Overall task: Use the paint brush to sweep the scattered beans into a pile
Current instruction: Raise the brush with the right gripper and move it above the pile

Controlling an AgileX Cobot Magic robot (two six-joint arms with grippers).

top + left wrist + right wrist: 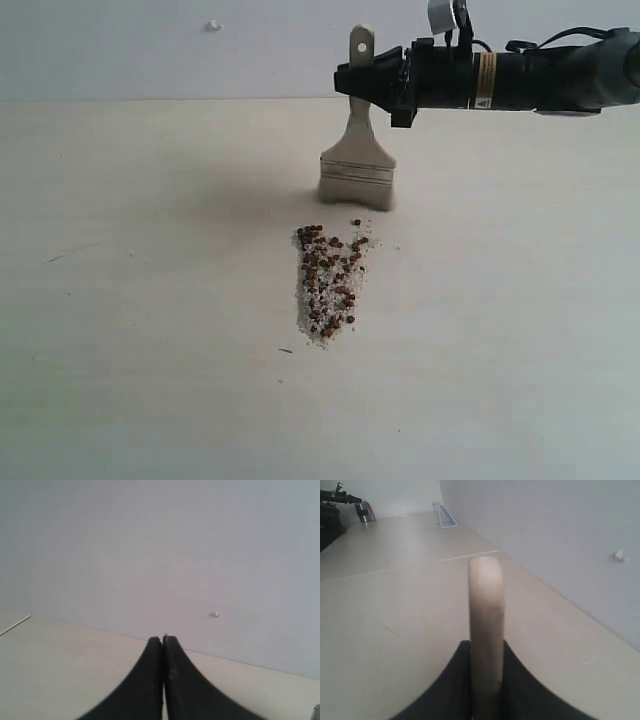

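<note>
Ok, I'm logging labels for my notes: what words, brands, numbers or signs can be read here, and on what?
No text can be read.
On the yellow band around the right arm: dark marks, too small and blurred to read.
On the handle of the paint brush: no print legible in either view that shows it.

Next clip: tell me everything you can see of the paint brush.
The paint brush is flat and wide, with pale bristles, a silver metal ferrule and a light wooden tapered handle with a hole near its end. It stands upright, bristles down, seemingly touching the table. In the exterior view it is just beyond the beans and apart from them. The right gripper is shut on the upper handle, and the handle's end pokes out past the jaws.
</note>
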